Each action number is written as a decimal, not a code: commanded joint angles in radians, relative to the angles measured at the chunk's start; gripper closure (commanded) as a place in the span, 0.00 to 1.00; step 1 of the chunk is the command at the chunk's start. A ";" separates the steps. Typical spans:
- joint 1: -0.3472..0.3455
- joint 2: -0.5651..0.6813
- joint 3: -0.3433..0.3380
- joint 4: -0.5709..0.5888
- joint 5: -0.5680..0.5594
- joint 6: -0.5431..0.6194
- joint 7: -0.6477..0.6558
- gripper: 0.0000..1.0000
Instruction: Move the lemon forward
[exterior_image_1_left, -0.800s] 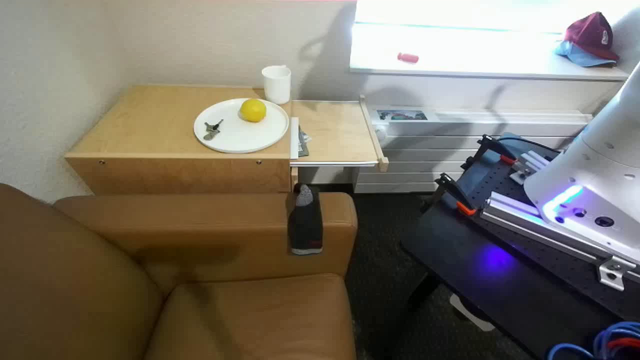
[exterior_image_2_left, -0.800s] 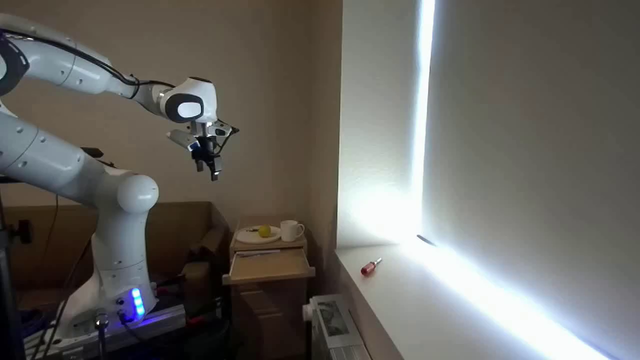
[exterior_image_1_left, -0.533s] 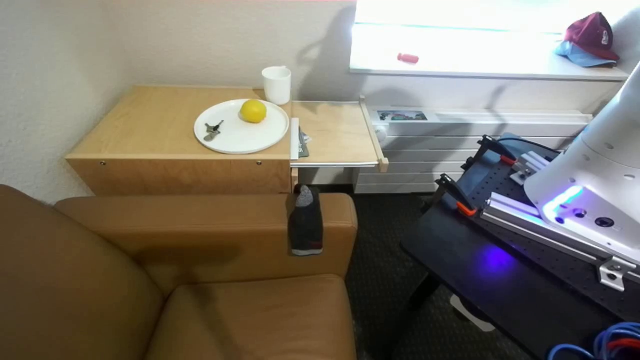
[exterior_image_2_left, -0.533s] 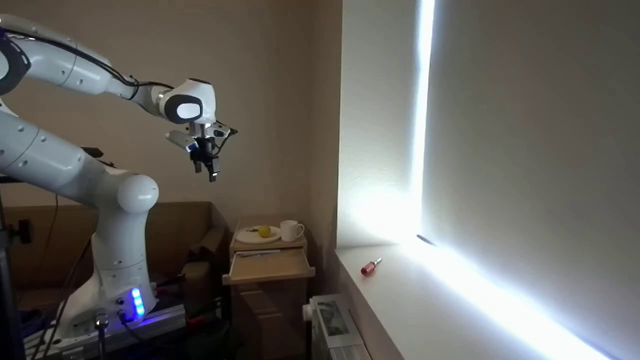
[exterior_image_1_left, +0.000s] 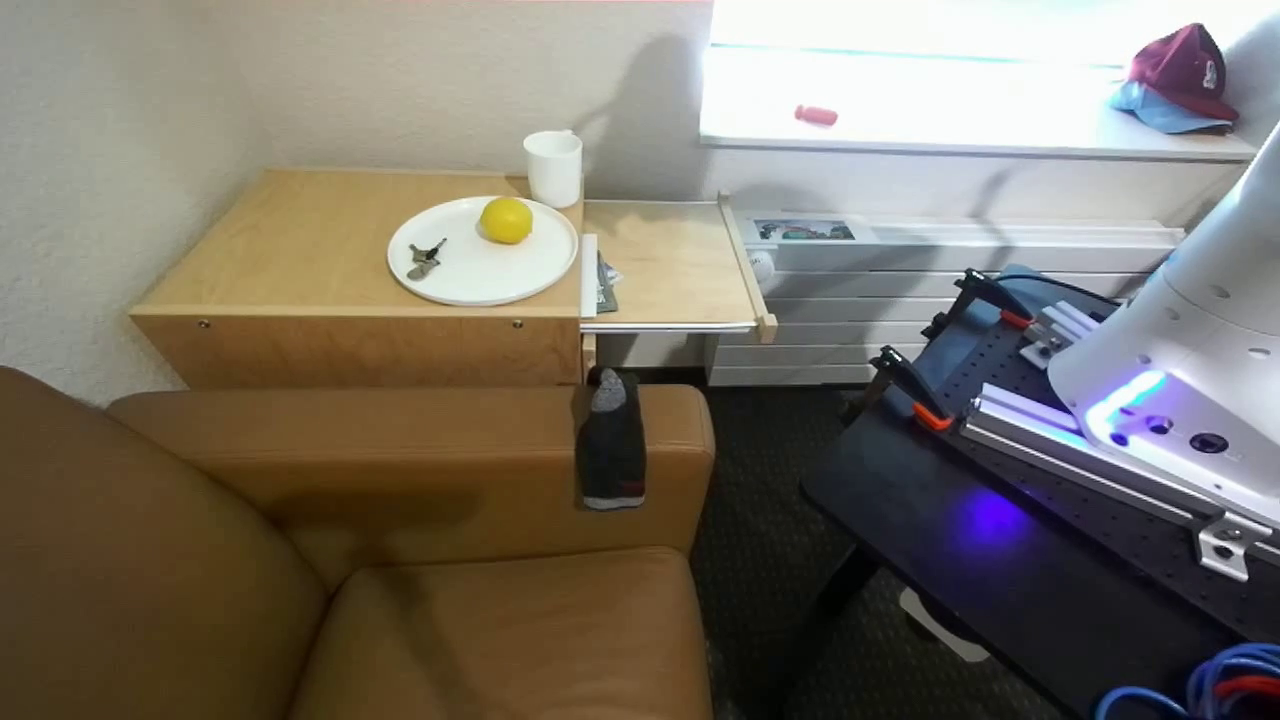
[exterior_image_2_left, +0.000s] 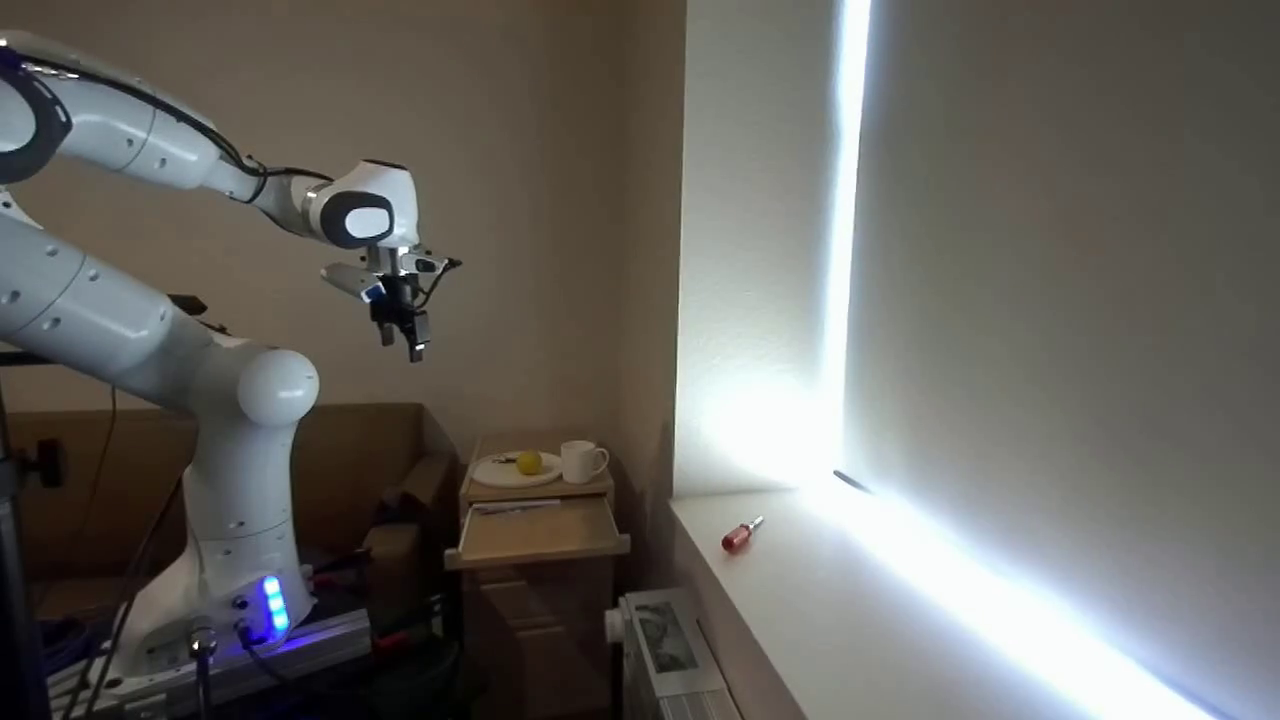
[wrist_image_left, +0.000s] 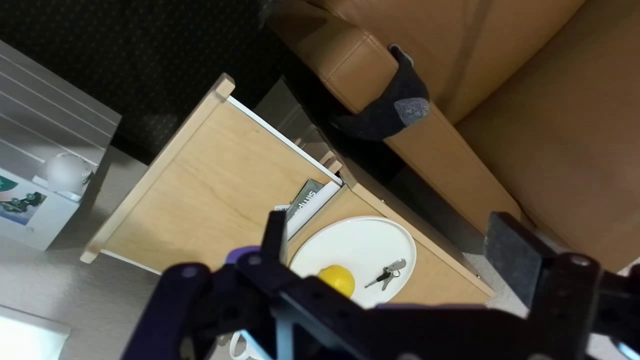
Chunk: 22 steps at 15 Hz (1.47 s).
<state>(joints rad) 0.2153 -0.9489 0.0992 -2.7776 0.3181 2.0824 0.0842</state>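
The lemon (exterior_image_1_left: 506, 220) is small, bright yellow and roundish. It rests on the white plate (exterior_image_1_left: 480, 285), near the white cup (exterior_image_1_left: 554, 170). The lemon (exterior_image_2_left: 529, 462) and plate (exterior_image_2_left: 500, 479) also show in an exterior view. My gripper (exterior_image_2_left: 402, 348) is high above and to the left of the cabinet in that view, well apart from the lemon. In the wrist view my gripper (wrist_image_left: 392, 237) has its fingers wide apart with nothing held. The lemon (wrist_image_left: 338, 278) is partly hidden behind the gripper's body there, and the plate (wrist_image_left: 355, 240) shows between the fingers.
Keys (exterior_image_1_left: 426, 258) lie on the plate beside the lemon. The wooden cabinet (exterior_image_1_left: 320, 230) has an open drawer (exterior_image_1_left: 670, 260) holding papers. A brown sofa (exterior_image_1_left: 450, 430) with a dark sock (exterior_image_1_left: 612, 445) on its arm stands beside it. A red screwdriver (exterior_image_2_left: 738, 537) lies on the windowsill.
My arm and gripper have shifted a little to the left in an exterior view. The lemon, plate and cup have not moved.
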 joint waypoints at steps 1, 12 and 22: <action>-0.017 0.084 0.054 0.001 -0.021 0.040 0.019 0.00; 0.007 0.504 0.391 0.055 -0.157 0.439 0.490 0.00; -0.475 0.762 0.832 0.302 -0.478 0.407 1.089 0.00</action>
<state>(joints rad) -0.0795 -0.3002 0.7722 -2.6139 -0.0781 2.5409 0.9800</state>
